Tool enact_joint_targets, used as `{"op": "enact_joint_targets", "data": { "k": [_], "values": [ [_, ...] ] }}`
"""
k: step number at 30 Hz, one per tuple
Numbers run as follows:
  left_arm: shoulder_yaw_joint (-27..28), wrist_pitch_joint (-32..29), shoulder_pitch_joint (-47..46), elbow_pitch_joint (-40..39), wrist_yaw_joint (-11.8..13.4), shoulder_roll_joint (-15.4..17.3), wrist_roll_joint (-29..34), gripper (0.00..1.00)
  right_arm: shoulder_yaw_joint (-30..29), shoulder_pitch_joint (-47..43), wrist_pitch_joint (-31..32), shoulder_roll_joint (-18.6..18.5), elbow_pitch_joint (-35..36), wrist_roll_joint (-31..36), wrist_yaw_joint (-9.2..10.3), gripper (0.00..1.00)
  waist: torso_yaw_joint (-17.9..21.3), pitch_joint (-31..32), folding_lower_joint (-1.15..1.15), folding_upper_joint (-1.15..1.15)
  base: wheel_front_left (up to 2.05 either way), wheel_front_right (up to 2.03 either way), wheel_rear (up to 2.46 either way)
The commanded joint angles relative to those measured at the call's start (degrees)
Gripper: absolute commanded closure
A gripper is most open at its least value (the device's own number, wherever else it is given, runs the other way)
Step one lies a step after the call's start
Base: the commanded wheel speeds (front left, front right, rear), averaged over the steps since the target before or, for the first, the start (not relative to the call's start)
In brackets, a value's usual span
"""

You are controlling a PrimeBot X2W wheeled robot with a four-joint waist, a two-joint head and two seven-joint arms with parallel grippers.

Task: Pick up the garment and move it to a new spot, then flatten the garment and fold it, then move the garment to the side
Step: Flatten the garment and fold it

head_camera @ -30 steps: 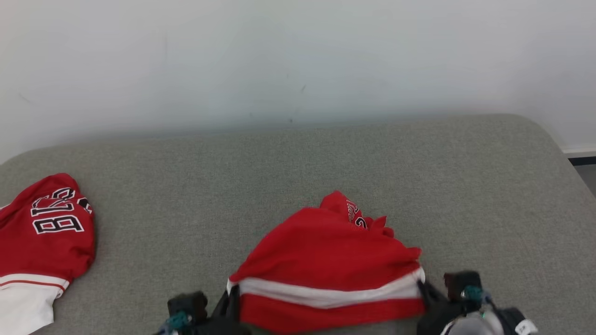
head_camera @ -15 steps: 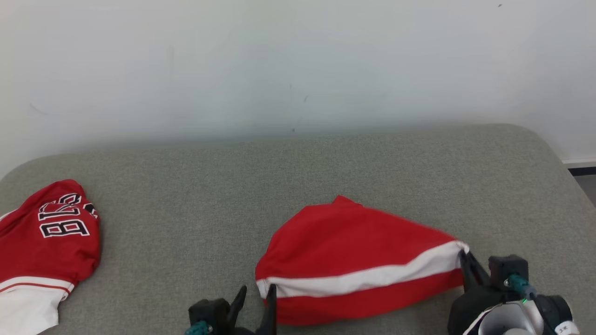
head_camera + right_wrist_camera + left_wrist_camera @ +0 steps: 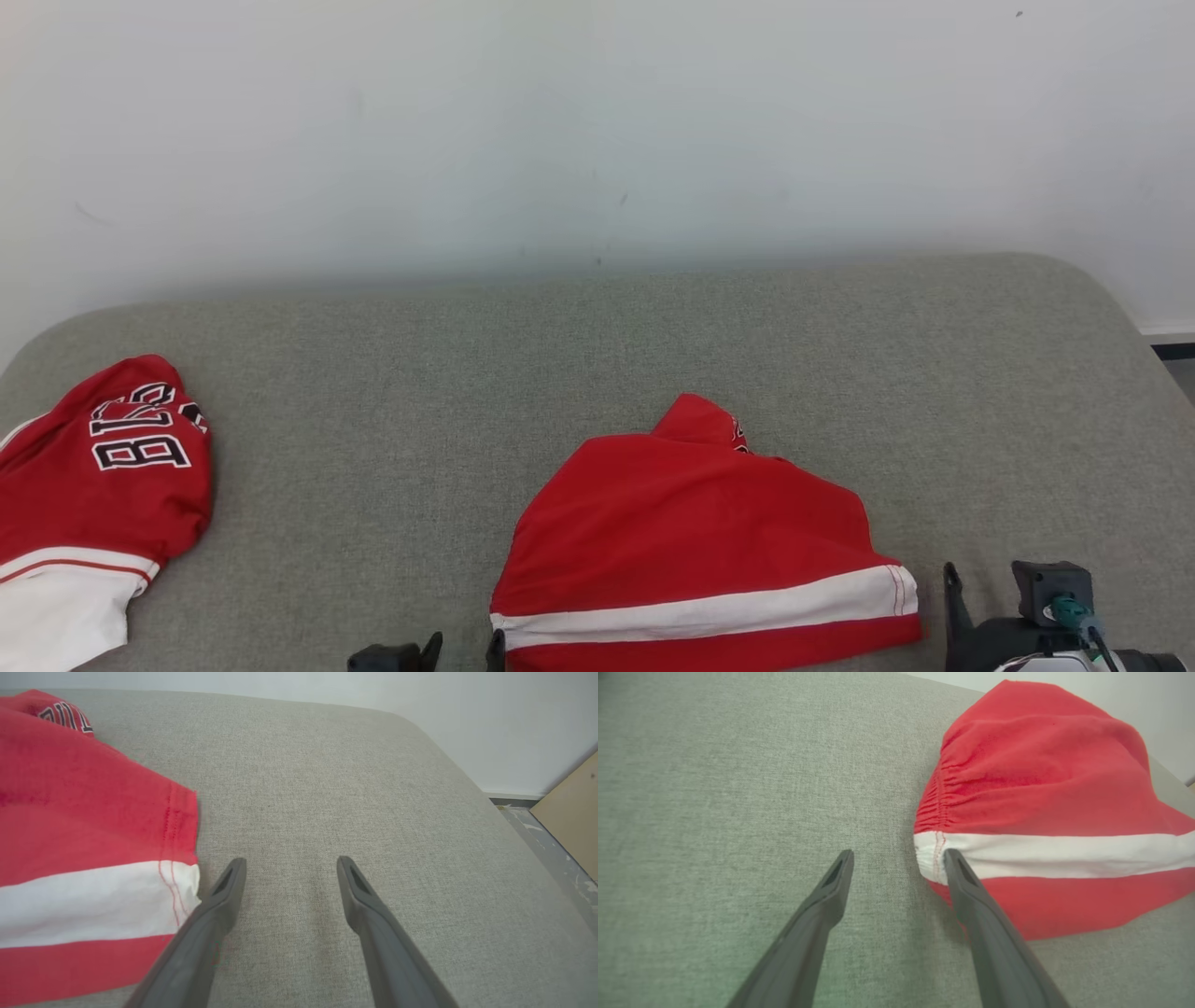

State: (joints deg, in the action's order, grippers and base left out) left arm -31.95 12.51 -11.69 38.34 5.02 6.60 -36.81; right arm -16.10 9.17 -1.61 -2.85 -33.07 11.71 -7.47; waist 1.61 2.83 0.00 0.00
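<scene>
Red garment (image 3: 691,532), a soft mound of knit cloth with a white band, lies lower centre on the grey woven cushion (image 3: 597,345).
The left gripper (image 3: 897,855) is spread and empty, one tapered dark finger at the band's gathered seam. The right gripper (image 3: 290,860) is also spread and empty, just beside the stitched hem. A lettered red jersey (image 3: 93,485) lies far left.

Outlined letters (image 3: 140,439) — perhaps "BIG" — on the left jersey (image 3: 93,504); those on the garment (image 3: 691,523) unreadable.
</scene>
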Motion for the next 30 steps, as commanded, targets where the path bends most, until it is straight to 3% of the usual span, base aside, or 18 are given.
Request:
{"op": "enact_joint_targets", "data": {
  "k": [1, 8, 14, 20, 24, 30],
  "values": [
    [0.15, 0.27, 0.7, -0.08, -0.37, 0.62, 0.52, 0.0, -0.42, -0.3, -0.6, -0.02, 0.34, 0.11, -0.06, 0.0, 0.0, 0.19, 0.0, 0.0, 0.0, 0.0, 0.0],
    [1.19, 0.86, 1.04, -1.79, -2.1, 4.03, -0.29, 0.0, 0.41, -0.77, -1.47, -0.01, 2.59, -1.43, -0.06, 0.0, 0.36, 0.81, 0.0, 0.0, 0.0, 0.0, 0.0],
    [-1.37, -0.63, -0.57, -1.15, -5.01, 3.87, 0.58, 0.0, 2.65, -1.14, -0.77, -0.03, 4.4, -3.1, -0.06, 0.0, 0.82, 0.65, 0.0, 0.0, 0.0, 0.0, 0.0],
    [-1.64, -1.27, -2.54, 2.22, -2.57, 2.73, 1.15, 0.0, 4.11, -1.62, -0.01, -0.03, 6.0, -4.03, -0.06, 0.0, 1.41, 0.37, 0.0, 0.0, 0.0, 0.0, 0.0],
    [-1.66, -1.22, -3.78, 3.9, -2.27, 2.54, 1.14, 0.0, 4.82, -2.01, 0.38, -0.03, 6.9, -4.59, -0.06, 0.0, 1.93, 0.24, 0.0, 0.0, 0.0, 0.0, 0.0],
    [-2.93, -1.0, -4.13, 4.48, -5.86, 2.5, 0.72, 0.0, 5.23, -2.38, 0.72, -0.03, 7.99, -5.32, -0.06, 0.0, 2.53, -0.04, 0.0, 0.0, 0.0, 0.0, 0.0]
  ]
}}
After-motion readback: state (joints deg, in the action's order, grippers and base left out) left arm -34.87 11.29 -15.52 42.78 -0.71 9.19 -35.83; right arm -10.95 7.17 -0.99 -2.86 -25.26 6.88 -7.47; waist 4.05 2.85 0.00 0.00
